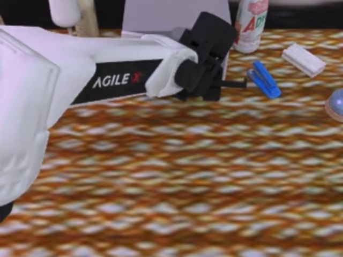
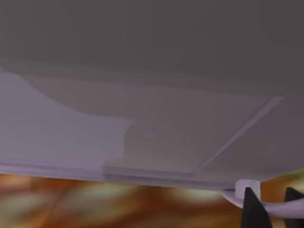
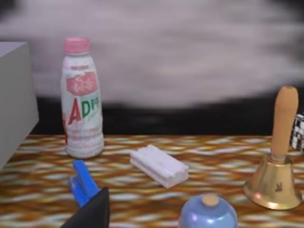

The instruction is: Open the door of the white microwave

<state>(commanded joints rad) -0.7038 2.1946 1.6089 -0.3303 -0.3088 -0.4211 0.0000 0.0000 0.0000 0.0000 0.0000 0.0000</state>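
**Left gripper at the microwave front**

In the top view the left arm (image 1: 107, 75) comes in from the left edge of the frame and reaches toward the upper middle. Its black gripper (image 1: 236, 83) is at the lower right corner of the microwave (image 1: 171, 16), which stands at the top middle of the frame on the desk (image 1: 187, 176). A thin black finger (image 1: 233, 83) points to the right, near the blue stapler (image 1: 263, 79).

The left wrist view is filled by the door (image 2: 156, 128), a grey panel seen very close. At the lower right of this frame two dark fingertips (image 2: 251, 209) stand on both sides of a slim white bar, the handle (image 2: 247, 187). I cannot tell whether the fingers press the handle or only stand beside it. The door looks flat against the microwave; no gap is visible.

The right gripper (image 3: 92, 213) shows only as a dark piece at the bottom of the right wrist view, and its state I cannot tell. In this view a bottle (image 3: 81, 99) with a pink cap stands upright near the grey microwave side (image 3: 14, 99). The stapler (image 3: 81, 183) lies in front of the bottle, a white block (image 3: 159, 165) lies in the middle, a blue bell (image 3: 208, 213) is at the bottom, and a golden bell (image 3: 278, 175) with a wooden handle stands at the right.
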